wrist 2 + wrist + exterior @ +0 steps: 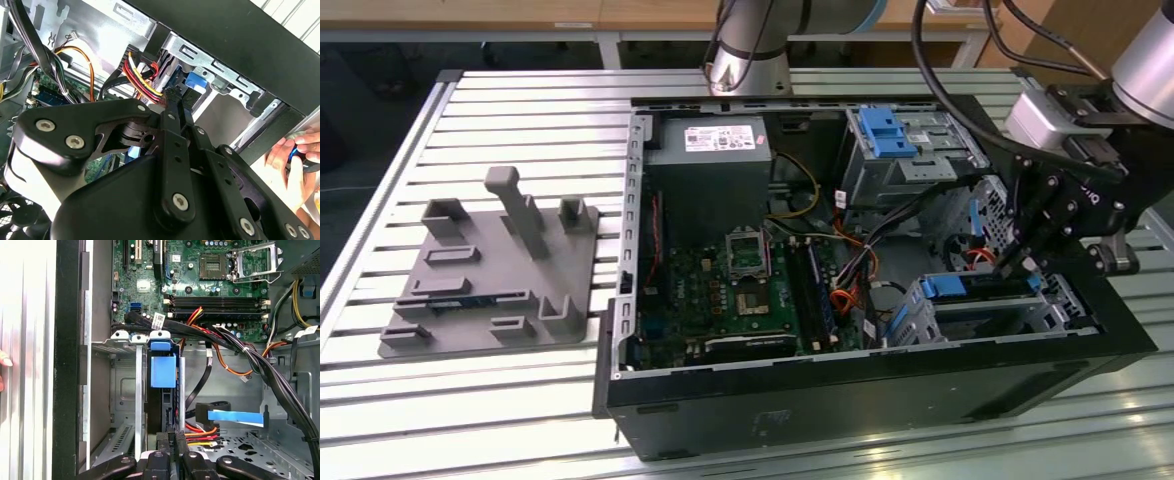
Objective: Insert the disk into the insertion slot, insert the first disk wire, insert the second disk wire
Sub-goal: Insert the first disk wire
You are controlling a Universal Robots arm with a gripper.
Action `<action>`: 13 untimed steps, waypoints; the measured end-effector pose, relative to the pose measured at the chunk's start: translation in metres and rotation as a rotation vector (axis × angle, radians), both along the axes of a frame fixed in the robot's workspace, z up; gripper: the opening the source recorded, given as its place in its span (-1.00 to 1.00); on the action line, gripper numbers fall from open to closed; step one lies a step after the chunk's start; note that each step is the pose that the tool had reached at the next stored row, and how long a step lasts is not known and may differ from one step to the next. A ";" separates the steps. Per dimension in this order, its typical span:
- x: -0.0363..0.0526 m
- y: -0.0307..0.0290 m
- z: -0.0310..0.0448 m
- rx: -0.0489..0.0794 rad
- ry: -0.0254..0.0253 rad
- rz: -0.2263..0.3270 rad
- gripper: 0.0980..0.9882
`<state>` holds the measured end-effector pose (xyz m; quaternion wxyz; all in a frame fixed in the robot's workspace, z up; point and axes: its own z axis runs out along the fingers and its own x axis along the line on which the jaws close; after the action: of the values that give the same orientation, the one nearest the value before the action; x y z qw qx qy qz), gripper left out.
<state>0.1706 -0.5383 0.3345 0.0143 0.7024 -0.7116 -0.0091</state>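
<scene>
The disk (163, 371) (label not legible) sits in the insertion slot (122, 395).

A grey fixture (487, 275) sat on the slatted table (520, 100), at the exterior view's left of the open computer case (854, 390); motherboard (734, 295) was exposed.

Even overhead light. Slatted table (520, 390) glares along its near edge in the exterior view and bleaches white in the first wrist view; computer case (854, 375) interior shaded; gripper (174, 97) dark in the second wrist view.
</scene>
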 end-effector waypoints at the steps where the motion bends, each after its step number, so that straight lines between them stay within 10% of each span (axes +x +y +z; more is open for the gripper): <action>1: 0.0000 0.0000 -0.0002 0.000 0.0000 0.000 -0.84; 13: 0.0005 -0.0001 -0.0052 0.000 0.0001 0.000 -0.84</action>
<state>0.1710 -0.5384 0.3294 0.0143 0.7024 -0.7116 -0.0092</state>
